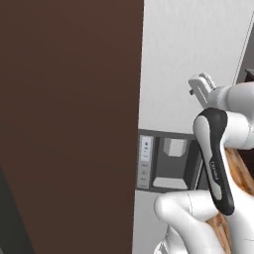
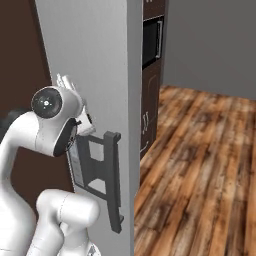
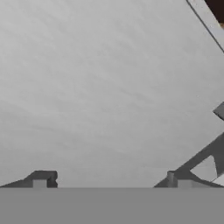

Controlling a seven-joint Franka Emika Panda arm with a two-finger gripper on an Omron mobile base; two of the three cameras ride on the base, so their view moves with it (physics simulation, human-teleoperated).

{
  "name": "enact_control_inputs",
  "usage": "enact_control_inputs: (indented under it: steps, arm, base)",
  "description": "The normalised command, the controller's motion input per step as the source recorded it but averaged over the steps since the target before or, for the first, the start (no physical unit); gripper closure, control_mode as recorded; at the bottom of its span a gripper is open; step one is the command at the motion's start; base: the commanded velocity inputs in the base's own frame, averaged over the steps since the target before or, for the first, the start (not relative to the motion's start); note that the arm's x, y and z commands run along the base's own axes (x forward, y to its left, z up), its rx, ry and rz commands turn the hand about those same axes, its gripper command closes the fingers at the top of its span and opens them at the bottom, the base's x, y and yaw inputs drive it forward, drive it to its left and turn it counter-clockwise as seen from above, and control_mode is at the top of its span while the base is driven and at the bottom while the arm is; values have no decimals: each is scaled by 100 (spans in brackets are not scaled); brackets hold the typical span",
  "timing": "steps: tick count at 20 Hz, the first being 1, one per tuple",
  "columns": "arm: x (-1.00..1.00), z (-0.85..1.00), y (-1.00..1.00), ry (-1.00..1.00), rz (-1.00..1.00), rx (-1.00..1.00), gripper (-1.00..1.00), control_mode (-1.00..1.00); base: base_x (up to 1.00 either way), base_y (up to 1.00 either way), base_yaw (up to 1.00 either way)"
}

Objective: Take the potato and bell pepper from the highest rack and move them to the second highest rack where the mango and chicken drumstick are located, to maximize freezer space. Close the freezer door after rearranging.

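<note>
Left base view: my gripper (image 1: 198, 87) is raised in front of the freezer door (image 1: 188, 59), a flat, smooth white slab that stands open, with nothing between the open fingers. Below it sits a dark grey dispenser panel (image 1: 166, 163), recessed and hard-edged, and to the left stands a tall dark brown cabinet (image 1: 69, 124) with a matt face. Right base view: the freezer (image 2: 132, 75) shows as a tall white box seen from its corner, with a dark grey handle frame standing proud of the front and my gripper (image 2: 67, 82) close to the door face above it; a wood-plank floor (image 2: 200, 170) and a built-in oven (image 2: 151, 42) lie beyond. Hand view: both finger tips (image 3: 41, 179) stand wide apart, holding nothing, aimed at bare white door surface; a grey edge runs across the upper right corner. The bell pepper, potato, mango and chicken drumstick are hidden behind the open door, so their positions cannot be confirmed. Judgement: the door will be heavy and rigid; its skin offers no grip, so take hold at a handle or edge. The pepper is likely light, glossy and slippery; grasp it across its widest part.
</note>
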Motion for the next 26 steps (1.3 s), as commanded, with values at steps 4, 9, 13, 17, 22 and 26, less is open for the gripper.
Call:
enact_control_inputs:
  steps: [4, 9, 13, 17, 22, 26]
  arm:
    - [78, -12, -14, 0, 0, 30, -100, -100]
    - [78, -15, 0, 0, 0, 31, -100, -100]
    - [78, -18, 0, 0, 0, 27, -100, -100]
    - [70, -18, 7, 0, 2, 30, -100, -100]
    - [66, -21, 32, 0, 22, 28, -100, -100]
    - [61, -18, 46, 0, 29, 18, -100, -100]
  base:
    - [0, 0, 0]
    - [0, 0, 0]
    - [0, 0, 0]
    - [0, 0, 0]
    - [0, 0, 0]
    - [0, 0, 0]
